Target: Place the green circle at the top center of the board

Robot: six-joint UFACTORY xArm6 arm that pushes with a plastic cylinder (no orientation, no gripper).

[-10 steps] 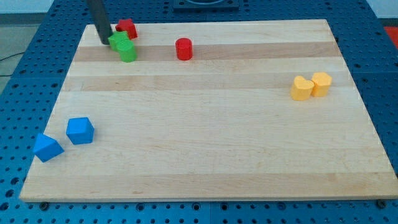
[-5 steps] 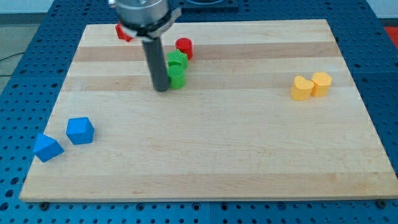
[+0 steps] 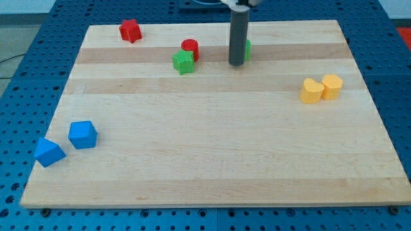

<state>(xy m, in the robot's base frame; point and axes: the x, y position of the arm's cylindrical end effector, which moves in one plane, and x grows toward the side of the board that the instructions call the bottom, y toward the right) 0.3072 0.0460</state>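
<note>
The green circle (image 3: 247, 49) sits near the top centre of the wooden board (image 3: 212, 154), mostly hidden behind my rod; only its right edge shows. My tip (image 3: 236, 63) rests on the board just left of and touching or nearly touching the green circle. A green star-shaped block (image 3: 183, 61) lies to the view's left of the tip, right against a red cylinder (image 3: 190, 47).
A red star-like block (image 3: 130, 30) sits at the top left. Two yellow blocks (image 3: 312, 91) (image 3: 332, 85) stand together at the right. Two blue blocks (image 3: 83, 135) (image 3: 49, 152) lie at the lower left near the board's edge.
My rod swept from the top left to the top centre, carrying the green circle rightward. The green star was dragged right and left beside the red cylinder.
</note>
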